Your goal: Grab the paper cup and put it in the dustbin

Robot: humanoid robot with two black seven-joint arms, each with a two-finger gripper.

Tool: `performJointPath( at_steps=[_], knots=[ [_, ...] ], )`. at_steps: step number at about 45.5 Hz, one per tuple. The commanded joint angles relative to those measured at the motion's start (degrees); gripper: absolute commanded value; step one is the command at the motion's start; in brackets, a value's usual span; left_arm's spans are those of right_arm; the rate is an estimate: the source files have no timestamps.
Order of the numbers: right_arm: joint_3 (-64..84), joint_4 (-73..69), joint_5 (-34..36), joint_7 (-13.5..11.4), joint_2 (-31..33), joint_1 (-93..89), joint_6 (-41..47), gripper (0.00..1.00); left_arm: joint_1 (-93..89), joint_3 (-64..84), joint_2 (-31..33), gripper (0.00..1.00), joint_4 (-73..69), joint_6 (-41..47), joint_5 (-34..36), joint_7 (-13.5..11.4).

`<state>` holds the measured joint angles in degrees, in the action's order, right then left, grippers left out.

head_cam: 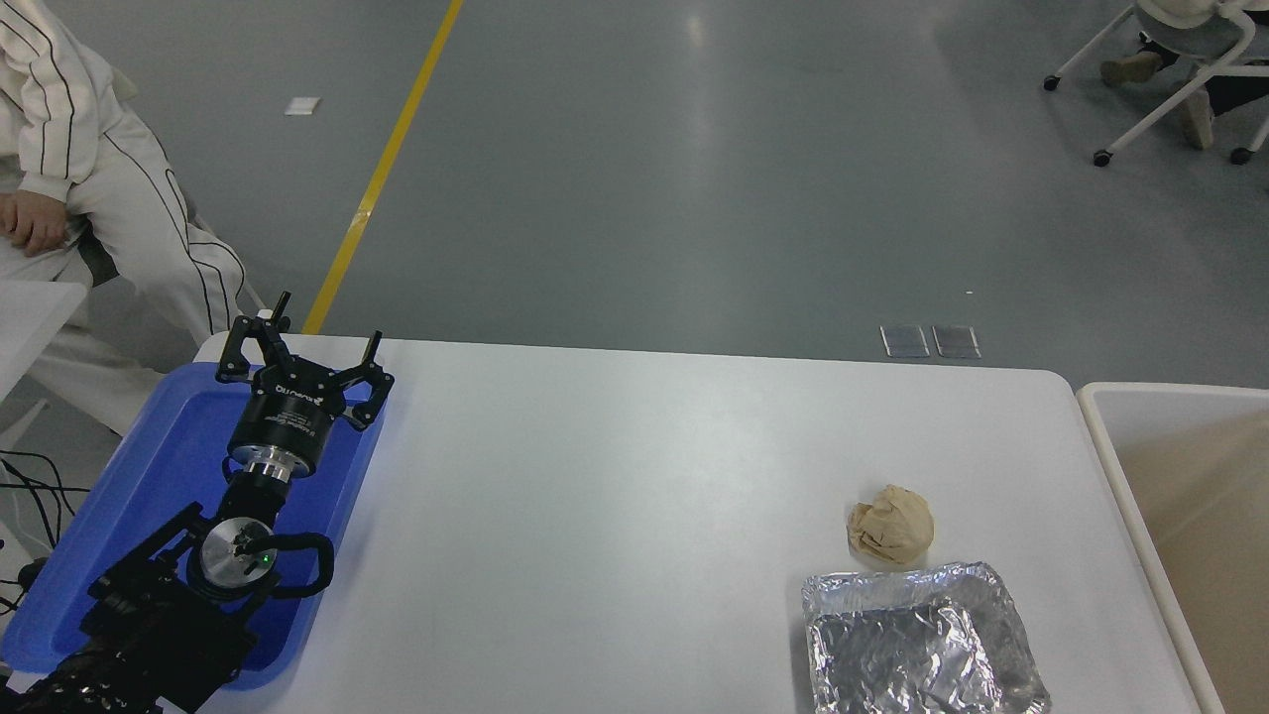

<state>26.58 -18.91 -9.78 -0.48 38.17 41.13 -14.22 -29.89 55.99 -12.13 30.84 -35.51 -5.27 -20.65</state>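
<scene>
The paper cup is not in view anywhere on the table. The dustbin, with a thick cream-white rim and beige inside, stands off the table's right end, cut off by the picture's right edge. My left gripper is parked at the lower left over the blue tray, fingers spread open and holding nothing. My right arm and gripper are out of view.
A crumpled brown paper ball lies at the table's right. A crinkled silver foil tray sits just in front of it. A blue plastic tray lies under my left arm. A person in white sits at the far left.
</scene>
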Motion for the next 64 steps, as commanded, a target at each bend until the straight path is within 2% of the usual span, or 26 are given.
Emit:
performJointPath(
  at_steps=[1,8,16,23,34,43,51,58,64],
  knots=[
    [4.3,-14.6,-0.1,0.0,8.1,7.8,0.0,1.0,0.0,0.0,0.0,1.0,0.0,0.0,0.0,0.0],
    [12.2,-23.0,0.0,0.0,11.1,15.0,0.0,1.0,0.0,0.0,0.0,1.0,0.0,0.0,0.0,0.0],
    [23.2,-29.3,0.5,0.0,11.0,24.7,2.9,1.0,-0.1,0.0,0.0,1.0,0.0,0.0,0.0,0.0],
    [35.5,-35.0,0.3,0.0,10.3,37.9,12.9,1.0,0.0,0.0,0.0,1.0,0.0,0.0,0.0,0.0],
    [51.7,-36.9,-0.1,0.0,2.2,53.7,32.0,1.0,-0.1,0.0,0.0,1.0,0.0,0.0,0.0,0.0],
    [54.5,-37.2,-1.3,0.0,0.4,61.0,46.3,1.0,-0.1,0.0,0.0,1.0,0.0,0.0,0.0,0.1],
    [55.4,-38.8,-8.3,-0.4,-3.2,65.3,56.7,1.0,-0.1,0.0,0.0,1.0,0.0,0.0,0.0,0.1],
    [55.4,-43.5,-10.8,-0.4,-3.7,71.1,59.2,1.0,-0.1,0.0,0.0,1.0,0.0,0.0,0.0,0.1],
    [55.5,-46.7,-11.4,-0.4,-6.6,75.9,59.2,1.0,-0.1,0.0,0.0,1.0,0.0,0.0,0.0,0.1]
  ],
)
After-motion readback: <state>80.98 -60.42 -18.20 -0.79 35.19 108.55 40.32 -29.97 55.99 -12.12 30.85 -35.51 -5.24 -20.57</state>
